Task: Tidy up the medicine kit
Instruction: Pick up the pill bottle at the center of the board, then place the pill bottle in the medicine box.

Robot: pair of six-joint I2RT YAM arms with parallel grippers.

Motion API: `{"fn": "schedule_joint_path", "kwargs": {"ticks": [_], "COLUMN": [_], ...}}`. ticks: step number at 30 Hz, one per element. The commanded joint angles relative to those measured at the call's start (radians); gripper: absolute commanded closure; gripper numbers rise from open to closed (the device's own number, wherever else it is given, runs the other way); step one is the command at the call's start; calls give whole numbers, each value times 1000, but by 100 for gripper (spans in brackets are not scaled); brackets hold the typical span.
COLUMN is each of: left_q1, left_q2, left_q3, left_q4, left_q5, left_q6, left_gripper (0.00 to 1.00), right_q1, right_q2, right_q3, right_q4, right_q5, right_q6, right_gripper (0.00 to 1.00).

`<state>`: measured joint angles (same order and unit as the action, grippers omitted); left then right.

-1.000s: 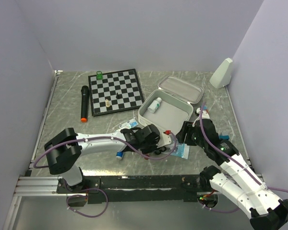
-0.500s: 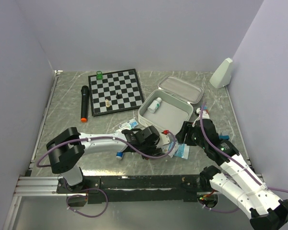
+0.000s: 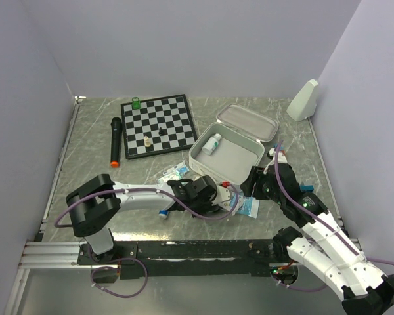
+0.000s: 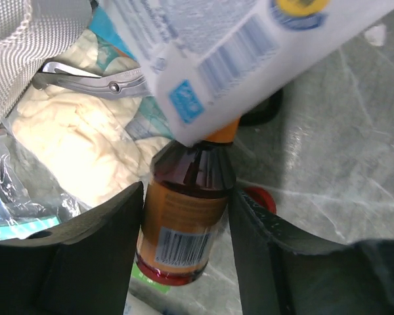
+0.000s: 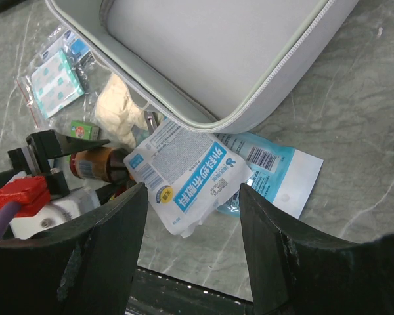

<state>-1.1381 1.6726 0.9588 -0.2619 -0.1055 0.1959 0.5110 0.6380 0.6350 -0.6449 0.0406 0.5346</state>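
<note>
The medicine kit (image 3: 238, 155) lies open at the far right of the table (image 3: 92, 177), its lid tipped back on the far side. Only a small white bottle with a white cap (image 3: 212, 144) lies inside, in the far left corner, so the job appears barely begun.

Most of the supplies sit loose on the table just near of the case:
- a white-and-blue printed packet (image 5: 184, 174)
- a second blue-and-white sachet (image 5: 270, 167) beside it, to the right
- a bag of cotton wool (image 5: 121, 111)
- a strip of plasters (image 5: 54, 75)
- a small green box (image 5: 85, 129)
- metal forceps (image 4: 92, 79)

The left gripper (image 4: 187, 193) is down among these, its fingers on either side of an amber medicine bottle (image 4: 184, 226) that lies partly under the printed packet. Whether they actually pinch it cannot be told. The right gripper (image 5: 192, 193) hovers over the packets with its jaws wide and nothing in them.

The bottle looks like the next item to go in. After that, every loose item has to be packed and the lid presumably closed.
</note>
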Motion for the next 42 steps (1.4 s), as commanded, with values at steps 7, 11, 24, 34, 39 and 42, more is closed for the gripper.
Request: {"fn": "schedule_joint_path", "kwargs": {"ticks": [7,11,24,34,39,42], "left_q1": [1,1,0,1,73,144], "left_q2": [-25,-79,-226,-312,-307,-219], "left_q3": [47,72,115,144,233,331], "left_q4": [-37,-100,-206,-191,-106,-100], "left_q5": [-13,-23,-43,13,33,52], "left_q6": [-13,-30,-107,-170,-184,-190], "left_gripper": [52,57,75,83,77,75], "right_q1": [7,8,7,7,7,7], "right_q2": [-27,-32,-27,-43,-40,-34], "right_q3": [11,18,12,15,22,20], "right_q4": [-10,-15,4,-10,-4,1], "right_q5": [10,10,-2,4,4,1], "right_q6": [11,11,18,11,8,7], "right_gripper": [35,35,35,35,35,35]}}
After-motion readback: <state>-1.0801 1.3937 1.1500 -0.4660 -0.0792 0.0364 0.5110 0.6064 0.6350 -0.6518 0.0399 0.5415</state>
